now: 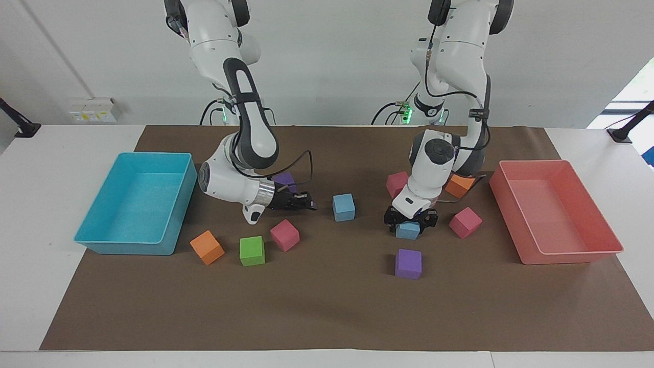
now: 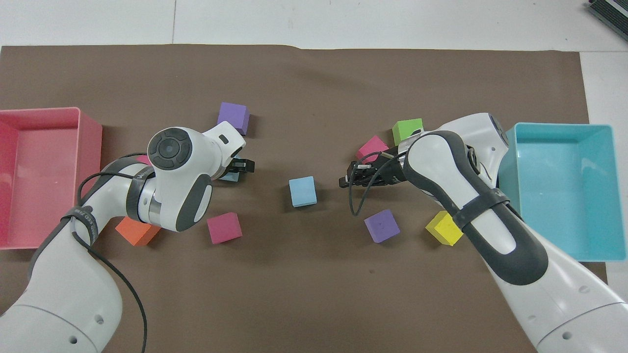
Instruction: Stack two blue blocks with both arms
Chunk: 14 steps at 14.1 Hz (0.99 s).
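Two arms are being seen, the left arm [image 1: 439,153] and the right arm [image 1: 235,153]. Both are being covered by glossy white rounded shells with dark grey panels and round grey joint caps. Black cables are being strapped along them, and silver wrist rings are showing above each small black claw.

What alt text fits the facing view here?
The left pincer is down around a blue block on the brown mat, while the right pincer points sideways at a second blue block. Other coloured cubes lie scattered between a cyan tray and a pink tray.
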Tool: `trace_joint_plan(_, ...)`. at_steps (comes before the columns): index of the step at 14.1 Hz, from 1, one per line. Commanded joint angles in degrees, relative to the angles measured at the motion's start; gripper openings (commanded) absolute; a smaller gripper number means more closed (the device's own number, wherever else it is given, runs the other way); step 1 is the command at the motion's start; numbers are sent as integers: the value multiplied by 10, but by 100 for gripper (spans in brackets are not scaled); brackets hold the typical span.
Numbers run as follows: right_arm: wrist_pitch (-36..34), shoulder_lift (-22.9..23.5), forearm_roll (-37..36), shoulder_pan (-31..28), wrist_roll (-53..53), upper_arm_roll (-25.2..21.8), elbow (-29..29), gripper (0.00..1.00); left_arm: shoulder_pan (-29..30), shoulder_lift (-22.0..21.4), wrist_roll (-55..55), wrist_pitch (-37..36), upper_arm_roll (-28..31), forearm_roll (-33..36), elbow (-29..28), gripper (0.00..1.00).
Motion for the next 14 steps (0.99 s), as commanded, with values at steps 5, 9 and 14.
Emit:
trace_joint_plan(5,14,0,62,-5,-33,5,-26,0,-5,-19,-8,-27,6,1,-1,89)
trace_joint_plan(9,14,0,65,-5,-33,5,-29,0,-10,-19,-8,-27,9,19,0,35)
trace_joint_plan(14,21,0,65,-3,-33,5,-29,0,-10,-55,-8,-79,9,22,9,24)
